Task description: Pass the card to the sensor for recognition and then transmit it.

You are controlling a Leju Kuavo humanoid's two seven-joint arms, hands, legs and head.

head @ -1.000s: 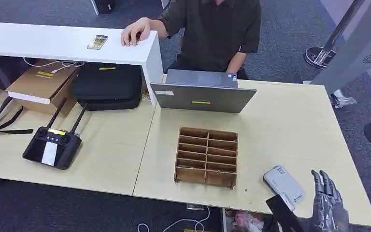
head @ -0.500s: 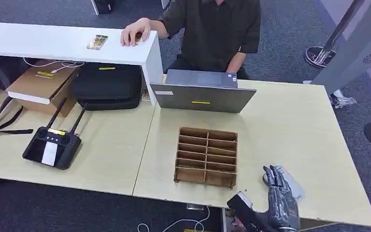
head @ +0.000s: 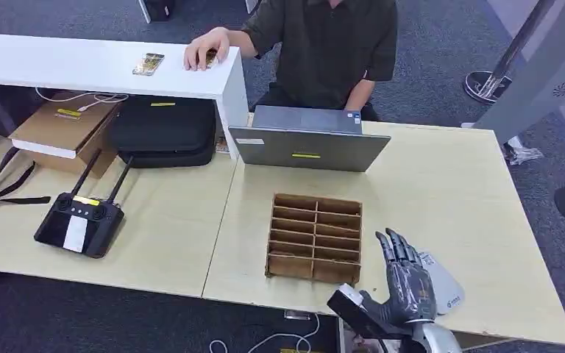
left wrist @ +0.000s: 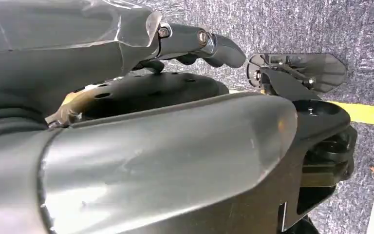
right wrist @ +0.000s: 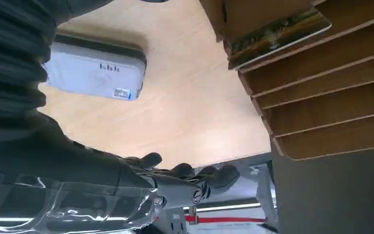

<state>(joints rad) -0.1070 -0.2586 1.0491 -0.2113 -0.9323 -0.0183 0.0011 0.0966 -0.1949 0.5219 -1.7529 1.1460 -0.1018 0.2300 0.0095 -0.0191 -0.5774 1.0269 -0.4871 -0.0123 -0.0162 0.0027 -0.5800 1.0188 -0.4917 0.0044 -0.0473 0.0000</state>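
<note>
Right hand (head: 406,283), fingers (head: 396,248) spread and empty, hovers between wooden slotted rack (head: 314,239) and card reader (head: 441,283); it should reach the card (right wrist: 277,35) lying in a rack slot, pinching its exposed edge squarely.

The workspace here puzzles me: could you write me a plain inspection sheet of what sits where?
Surface: two pale wooden tables side by side, with a white shelf at the back.
Job's things: brown wooden slotted rack, a card in one slot; grey-white flat sensor box to its right.
Clutter: grey laptop, black remote controller with antennas, black case, cardboard box, small phone-like item on the shelf.
Hands: right hand over the near edge beside the rack, fingers spread, holding nothing; left hand hanging over the floor.
Cables: white cable under the shelf, black strap at left.
Surroundings: grey carpet; a person behind the laptop.
</note>
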